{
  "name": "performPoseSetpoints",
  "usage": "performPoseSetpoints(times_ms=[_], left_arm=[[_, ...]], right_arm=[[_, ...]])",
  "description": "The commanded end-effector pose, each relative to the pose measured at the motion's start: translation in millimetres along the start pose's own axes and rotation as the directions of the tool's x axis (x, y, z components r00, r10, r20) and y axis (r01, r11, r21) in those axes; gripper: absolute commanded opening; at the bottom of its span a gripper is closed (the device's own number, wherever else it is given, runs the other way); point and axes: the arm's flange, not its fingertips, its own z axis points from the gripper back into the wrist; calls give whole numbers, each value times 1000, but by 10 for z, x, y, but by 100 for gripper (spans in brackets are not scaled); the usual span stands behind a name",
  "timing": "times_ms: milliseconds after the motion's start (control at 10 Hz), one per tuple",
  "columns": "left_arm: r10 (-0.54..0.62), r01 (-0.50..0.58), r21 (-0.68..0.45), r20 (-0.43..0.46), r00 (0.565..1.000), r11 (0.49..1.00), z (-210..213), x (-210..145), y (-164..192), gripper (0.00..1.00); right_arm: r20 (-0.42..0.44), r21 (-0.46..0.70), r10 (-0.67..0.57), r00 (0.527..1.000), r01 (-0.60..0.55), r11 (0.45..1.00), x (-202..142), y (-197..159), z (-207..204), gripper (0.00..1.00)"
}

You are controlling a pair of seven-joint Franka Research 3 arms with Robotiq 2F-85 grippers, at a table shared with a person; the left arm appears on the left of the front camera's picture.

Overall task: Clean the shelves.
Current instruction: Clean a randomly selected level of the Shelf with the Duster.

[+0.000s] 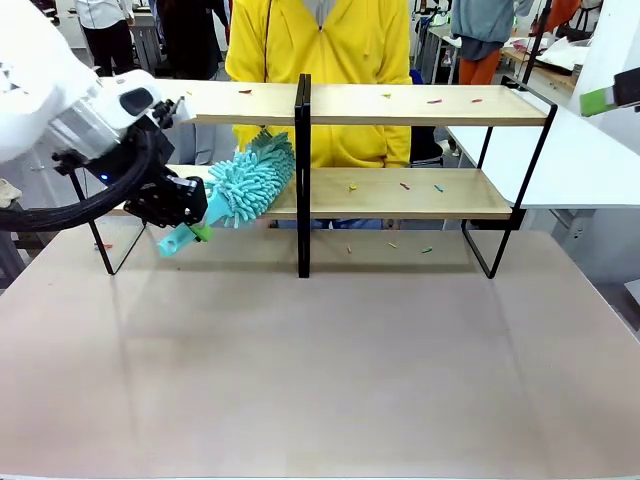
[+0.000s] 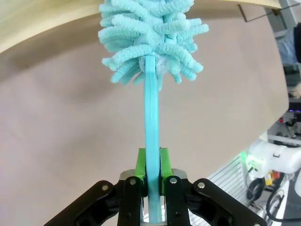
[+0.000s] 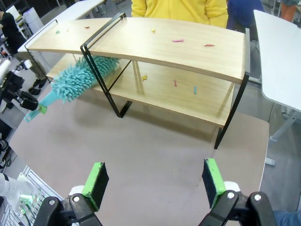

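Near the left end of the shelves (image 1: 420, 108), the left gripper (image 1: 200, 228) is closed on the flat teal handle (image 2: 151, 117) of a fluffy teal duster (image 1: 250, 180). In the left wrist view both green pads (image 2: 140, 172) are pressed against the handle's two sides. The front view shows something hidden there: the handle's butt sticking out below the gripper, over the tabletop (image 1: 320, 380). The duster's head is laid slantwise on the lower board (image 1: 450, 197), just left of the black centre post (image 1: 303, 170) and under the top board (image 3: 164, 47).

The right gripper (image 3: 154, 180) is seen in its own wrist view held wide apart over the tabletop, on the near side of the shelves, with nothing between its fingers.

Small coloured bits (image 3: 178, 41) are scattered on the wood. Five are counted on the top board in the right wrist view. Three are counted on the lower board, all right of the centre post. At least three more are made out in the front view on the tabletop beneath the shelves.

One person (image 1: 320, 40) in a yellow top is stood at the far edge, behind the shelves.
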Motion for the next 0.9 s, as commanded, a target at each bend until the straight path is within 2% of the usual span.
performPoseSetpoints(times_ms=[0, 300, 800], left_arm=[[41, -42, 45, 17, 999, 998, -76, 207, 12, 13], [142, -149, 117, 62, 988, 982, -79, 265, 145, 13], [329, -335, 263, 69, 942, 905, 172, 82, 322, 13]], right_arm=[[2, 6, -3, 1000, 3, 1000, 7, -6, 5, 100], [2, 6, -3, 1000, 3, 1000, 7, -6, 5, 100], [2, 6, -3, 1000, 3, 1000, 7, -6, 5, 100]])
